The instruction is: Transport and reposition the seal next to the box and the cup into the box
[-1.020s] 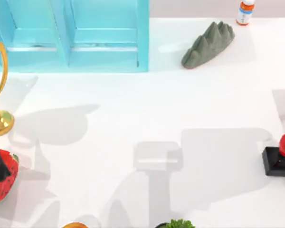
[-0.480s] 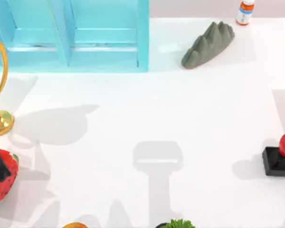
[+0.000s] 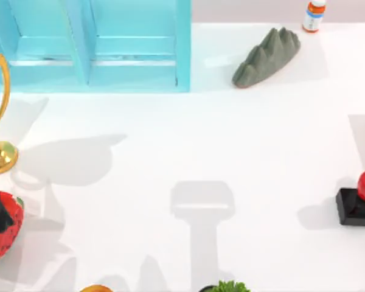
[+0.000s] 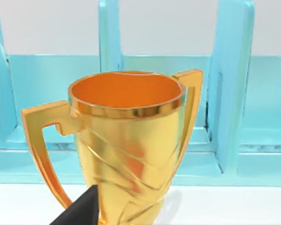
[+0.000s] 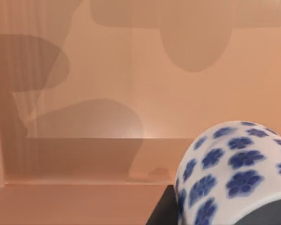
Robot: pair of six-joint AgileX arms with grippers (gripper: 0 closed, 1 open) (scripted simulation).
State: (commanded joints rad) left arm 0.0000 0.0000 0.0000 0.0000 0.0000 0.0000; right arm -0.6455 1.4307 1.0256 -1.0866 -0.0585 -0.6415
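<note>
one change is noted in the top view: the broad shadow formerly spread at 9 o'clock of the seal (image 3: 359,201) is shrunk to a small patch, while the seal is left at the 4 o'clock edge of the table (image 3: 170,152). in the left wrist view, the left gripper (image 4: 79,213) is parked before a gold trophy (image 4: 126,140); its state cannot be told. in the right wrist view, the cup (image 5: 229,164) is clamped by the right gripper (image 5: 215,211) inside the box (image 5: 84,154), so release is judged near.

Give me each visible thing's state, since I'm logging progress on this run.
seal: upright on the table's right edge, ungripped.
cup: inside the tan box.
gold trophy: upright, empty.
white-capped orange bottle: standing, capped.
grey rock: lying flat.
</note>
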